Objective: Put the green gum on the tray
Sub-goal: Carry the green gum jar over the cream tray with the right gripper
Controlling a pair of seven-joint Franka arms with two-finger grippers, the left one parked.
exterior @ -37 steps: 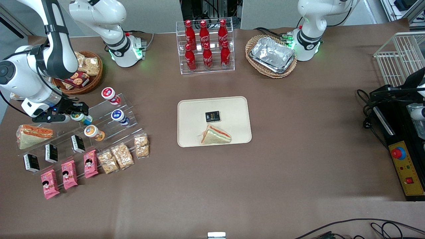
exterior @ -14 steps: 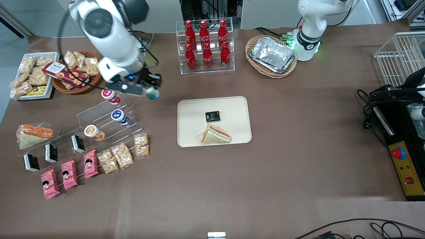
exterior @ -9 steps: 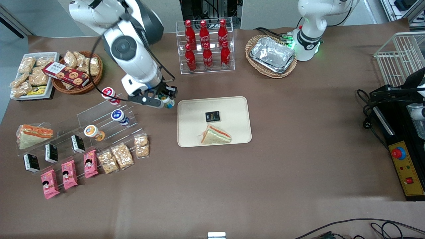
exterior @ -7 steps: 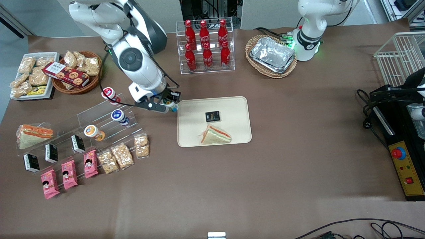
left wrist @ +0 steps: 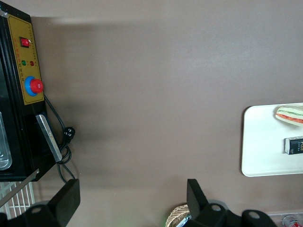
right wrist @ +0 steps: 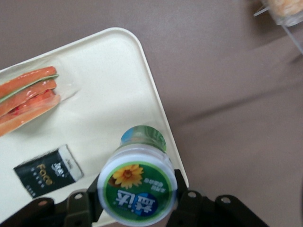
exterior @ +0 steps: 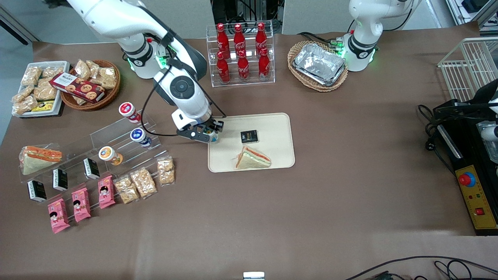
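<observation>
Right wrist view: the gripper (right wrist: 137,201) pinches the gum (right wrist: 137,187), a small cylinder with a round glossy green-and-white cap, just above the tray's (right wrist: 113,90) rounded rim. On that smooth beige tray lie a wrapped triangular sandwich (exterior: 253,158) and a flat black packet (exterior: 249,136).

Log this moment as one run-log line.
phase: carry | end effector: shut on green gum, over tray edge nearest the working arm | on tray: sandwich, black packet | gum: not yet released

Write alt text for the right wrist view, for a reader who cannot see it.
The gripper holds the green gum cap-up over the rim of the beige tray, above brown table. On the tray lie a wrapped sandwich and a small black packet.
</observation>
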